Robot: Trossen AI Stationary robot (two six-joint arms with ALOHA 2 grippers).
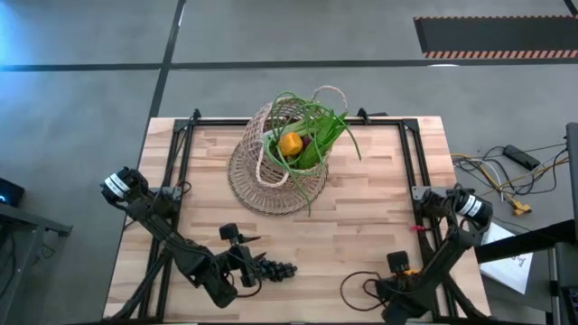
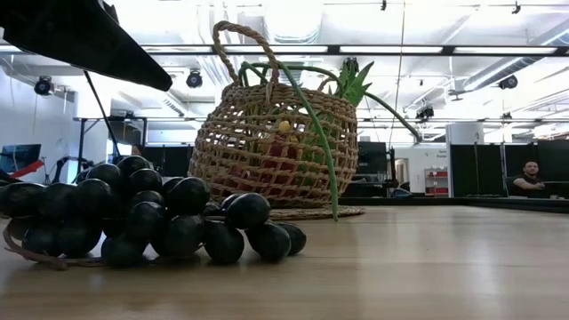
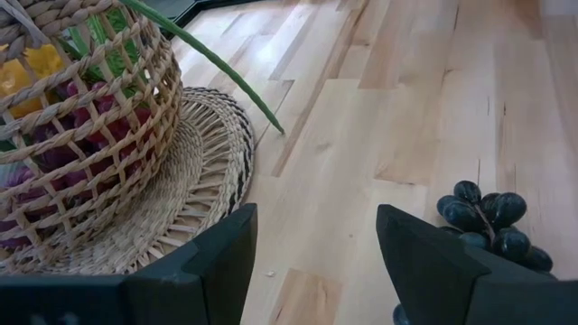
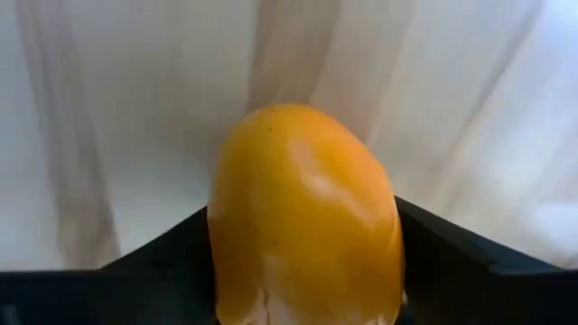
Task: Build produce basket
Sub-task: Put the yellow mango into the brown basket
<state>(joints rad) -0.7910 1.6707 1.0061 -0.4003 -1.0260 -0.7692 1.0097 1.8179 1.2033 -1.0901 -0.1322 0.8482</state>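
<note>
- A bunch of black grapes [image 1: 276,268] lies on the wooden table [image 1: 379,208] at about 7 o'clock from centre, glossy and round, a brown stem trailing beneath it in the low view.
- The left gripper [image 1: 246,260] sits just beside the grapes, fingers partly open and empty.
- The right gripper [image 4: 307,262], at the table's 5 o'clock edge, is closing on a smooth orange-yellow pepper piece [image 4: 305,217].
- Farther off, toward 12 o'clock, the basket [image 1: 275,158] stands: tan open-weave wicker, drawn-in rim, loop handle [image 2: 240,40] upright.
- Inside show an orange fruit [image 1: 290,143], red shapes, leafy greens and long green onions [image 1: 330,126] that droop over its side.
</note>
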